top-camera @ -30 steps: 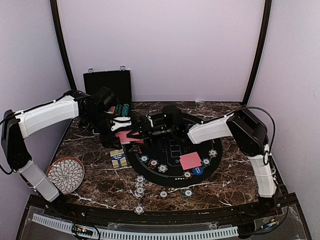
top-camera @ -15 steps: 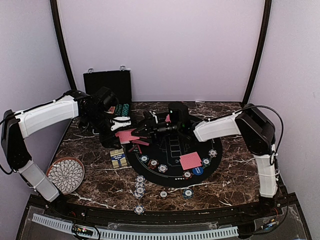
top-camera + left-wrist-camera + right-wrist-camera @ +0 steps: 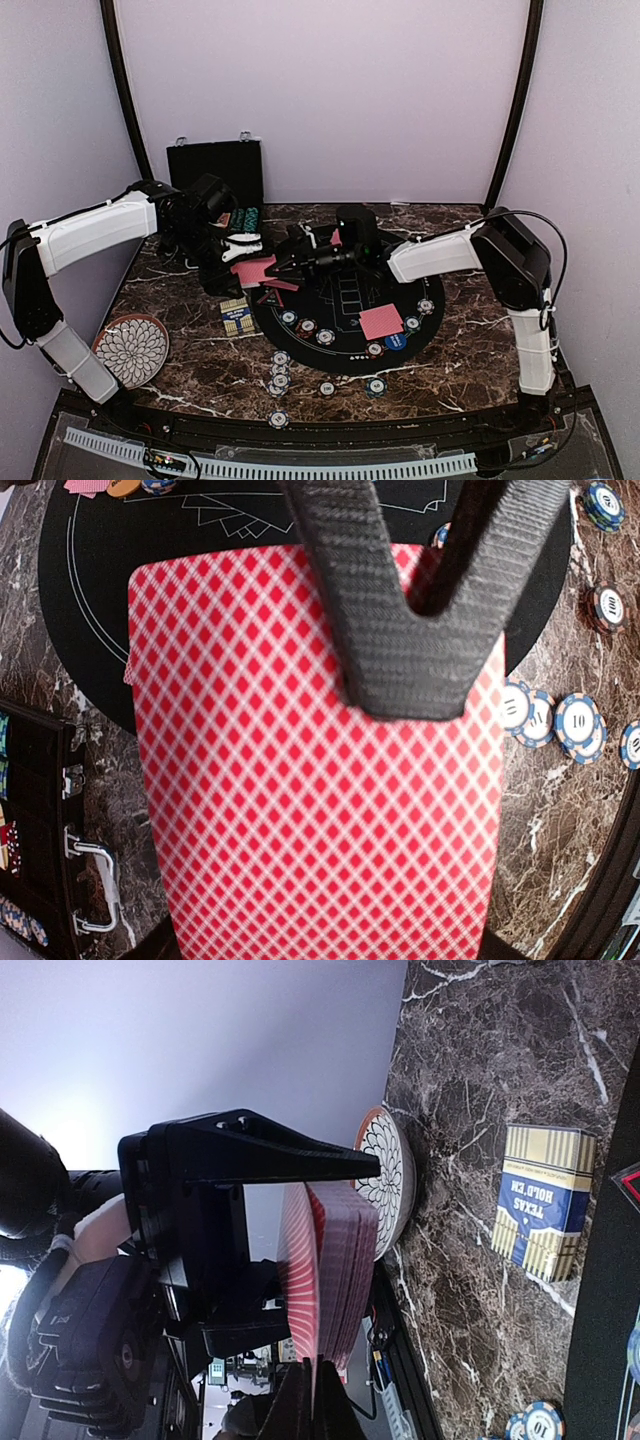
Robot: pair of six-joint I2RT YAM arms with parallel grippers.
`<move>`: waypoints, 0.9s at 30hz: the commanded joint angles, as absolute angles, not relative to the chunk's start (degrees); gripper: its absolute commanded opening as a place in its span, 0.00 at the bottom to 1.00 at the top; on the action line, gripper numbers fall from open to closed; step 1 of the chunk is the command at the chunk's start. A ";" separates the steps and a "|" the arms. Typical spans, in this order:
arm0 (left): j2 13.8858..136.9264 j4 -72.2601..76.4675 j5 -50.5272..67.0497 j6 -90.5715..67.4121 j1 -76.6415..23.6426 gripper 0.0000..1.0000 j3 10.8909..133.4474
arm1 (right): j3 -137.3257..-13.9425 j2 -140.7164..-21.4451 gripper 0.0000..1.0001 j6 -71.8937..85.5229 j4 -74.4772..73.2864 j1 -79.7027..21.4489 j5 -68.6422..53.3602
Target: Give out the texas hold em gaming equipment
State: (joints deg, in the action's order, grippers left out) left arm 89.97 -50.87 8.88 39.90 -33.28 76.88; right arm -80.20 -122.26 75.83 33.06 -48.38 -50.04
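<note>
Red-backed deck [image 3: 320,770] sits pinched in the left pincer [image 3: 410,680] above the surface's left-rear part; the right pincer [image 3: 312,1400] has nipped its top card. Peel sideways slowly, lifting one only.

Both arms reach inward, L claw [image 3: 243,268] & R claw [image 3: 278,268] clamped, tips nearly meeting.

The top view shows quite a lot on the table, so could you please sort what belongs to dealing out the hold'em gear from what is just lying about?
Belongs to the job:
- deck of cards in the left end effector
- dealt cards
- poker chips
- blue button

Lying about:
- black case
- flower-patterned plate
- card box
</note>
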 commanded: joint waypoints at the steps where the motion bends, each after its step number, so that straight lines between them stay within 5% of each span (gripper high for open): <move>1: 87.09 -50.80 8.46 40.71 -33.23 0.00 76.38 | -79.74 -118.59 0.00 72.77 31.01 -47.11 -51.23; 8: 87.01 -50.89 7.51 40.95 -33.20 0.00 75.83 | -77.50 -113.95 0.00 65.77 20.52 -43.95 -51.54; 15: 86.80 -50.84 7.27 40.96 -33.19 0.00 75.43 | -78.20 -107.68 0.00 47.44 -5.91 -38.15 -46.19; 27: 87.05 -51.14 7.08 40.87 -33.22 0.00 76.02 | -94.56 -107.89 0.00 23.26 -48.27 -35.41 -1.07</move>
State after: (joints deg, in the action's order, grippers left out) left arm 89.84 -50.89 6.94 40.32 -33.28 75.96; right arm -89.78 -108.12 31.27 -34.30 -34.98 -19.88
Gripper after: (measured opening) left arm 0.671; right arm 0.003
